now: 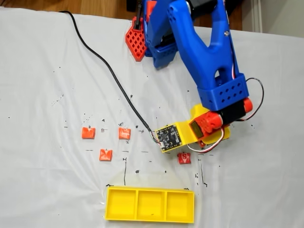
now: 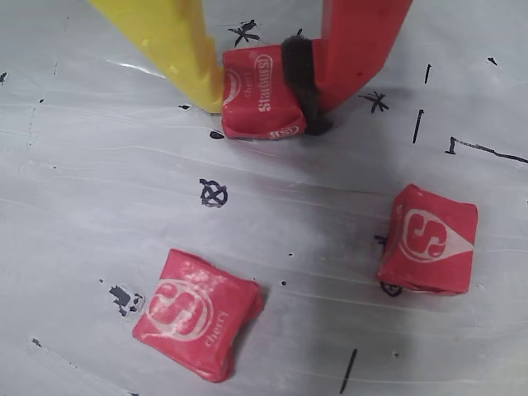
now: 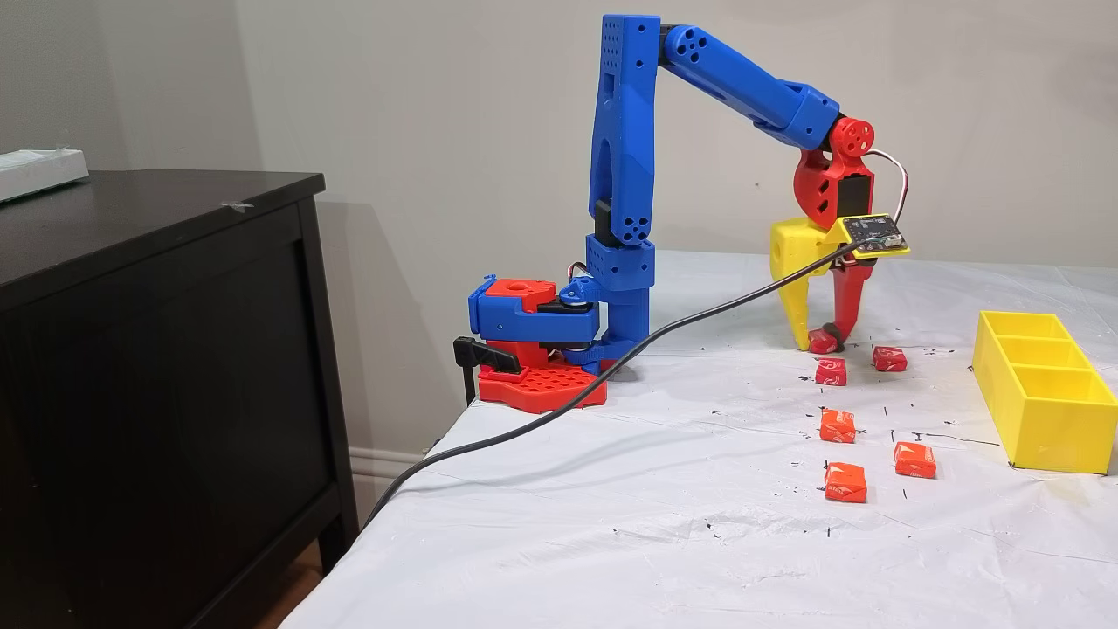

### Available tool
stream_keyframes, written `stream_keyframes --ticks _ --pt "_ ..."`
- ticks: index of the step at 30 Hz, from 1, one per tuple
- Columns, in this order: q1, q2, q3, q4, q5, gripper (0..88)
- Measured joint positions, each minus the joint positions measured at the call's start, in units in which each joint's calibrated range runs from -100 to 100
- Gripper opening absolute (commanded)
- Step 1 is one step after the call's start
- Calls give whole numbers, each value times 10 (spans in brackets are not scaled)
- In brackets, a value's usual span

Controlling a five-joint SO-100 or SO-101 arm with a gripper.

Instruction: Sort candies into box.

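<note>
a big dark cabinet (image 3: 166, 367) stands in a fixed view. behind the cabinet is a plain pale wall (image 3: 437, 114). on top of the cabinet, at its far left end, lies a flat white thing (image 3: 39, 170). right beside the cabinet is the tabletop (image 3: 664, 515), covered with a white sheet full of small black marks. low down between them shows a white baseboard (image 3: 384, 463). the light is soft and even.

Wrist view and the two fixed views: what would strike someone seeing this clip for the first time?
First, the blue arm reaching down, its gripper shut on a red candy on the white table cover. Then the bright yellow box with all three compartments empty, and three orange candies loose to its upper left in a fixed view.
</note>
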Motion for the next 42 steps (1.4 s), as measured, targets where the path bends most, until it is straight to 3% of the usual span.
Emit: stream_keyframes --ticks 17,27,42 --pt "80 -158 -15 22 12 2" --pt "156 -201 -16 -90 -16 2" --pt "169 -149 -16 -237 -19 2"
